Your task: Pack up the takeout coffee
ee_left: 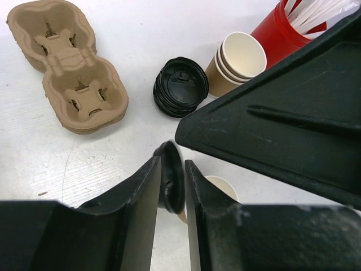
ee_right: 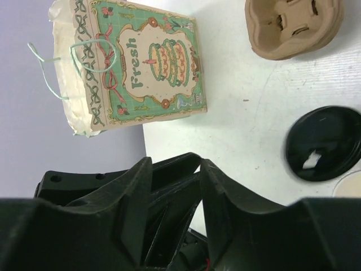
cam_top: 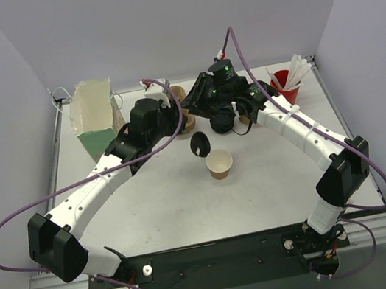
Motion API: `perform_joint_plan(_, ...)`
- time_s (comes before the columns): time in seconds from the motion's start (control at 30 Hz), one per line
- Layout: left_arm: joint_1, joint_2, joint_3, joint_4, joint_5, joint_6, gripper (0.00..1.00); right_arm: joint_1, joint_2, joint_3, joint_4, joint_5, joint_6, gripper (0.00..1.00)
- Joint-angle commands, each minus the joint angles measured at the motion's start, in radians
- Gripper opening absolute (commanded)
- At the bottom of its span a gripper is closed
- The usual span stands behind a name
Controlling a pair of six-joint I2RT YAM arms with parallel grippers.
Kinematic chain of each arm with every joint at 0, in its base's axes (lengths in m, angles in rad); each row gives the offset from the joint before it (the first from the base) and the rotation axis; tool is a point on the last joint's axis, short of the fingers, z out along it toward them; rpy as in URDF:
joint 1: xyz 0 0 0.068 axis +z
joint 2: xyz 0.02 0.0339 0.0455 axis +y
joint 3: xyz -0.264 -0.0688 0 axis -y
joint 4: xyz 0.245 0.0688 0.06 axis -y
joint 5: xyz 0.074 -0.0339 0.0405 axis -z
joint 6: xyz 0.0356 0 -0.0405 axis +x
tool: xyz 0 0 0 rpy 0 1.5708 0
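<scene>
— Gripping what was the left gripper (ee_left: 172, 165)?
— Nothing; the small brown kraft-paper cup (cam_top: 220, 164) stood open (lidless) on the white table (cam_top: 152, 211).
— And the right gripper (ee_right: 176, 164)?
— Narrowly parted; it gripped nothing.

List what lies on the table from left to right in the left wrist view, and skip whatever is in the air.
Cardboard cup carrier → stack of black lids → stack of paper cups → red cup of white sticks.
</scene>
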Motion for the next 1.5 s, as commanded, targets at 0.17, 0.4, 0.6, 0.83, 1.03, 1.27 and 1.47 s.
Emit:
perform_joint_plan(0.17, 0.014, 0.023, 0.107, -0.090, -0.013, -0.062, 0.31, -0.006, -0.085, -0.006, 0.020, 0.099, -0.122, 0.40)
perform_joint_plan(0.4, 0.075, 0.049, 0.060, -0.167, 0.026, -0.072, 0.46, -0.061, -0.151, -0.124, 0.014, 0.130, -0.180, 0.40)
perform_joint_plan(0.6, 0.072, 0.164, 0.026, -0.160, 0.037, -0.073, 0.52, -0.117, -0.163, -0.210, 0.019, 0.111, -0.207, 0.40)
perform_joint_plan(0.83, 0.069, 0.326, 0.049, -0.155, -0.017, -0.094, 0.46, -0.115, -0.157, -0.211, 0.004, 0.096, -0.231, 0.40)
perform_joint_plan(1.03, 0.069, 0.431, 0.061, -0.137, -0.025, -0.094, 0.45, -0.115, -0.157, -0.213, -0.001, 0.088, -0.242, 0.40)
perform_joint_plan(1.27, 0.069, 0.497, 0.064, -0.111, -0.008, -0.096, 0.42, -0.115, -0.153, -0.210, -0.001, 0.081, -0.251, 0.40)
perform_joint_plan(1.47, 0.073, 0.509, 0.057, -0.098, -0.017, -0.098, 0.29, -0.114, -0.145, -0.207, -0.001, 0.076, -0.271, 0.40)
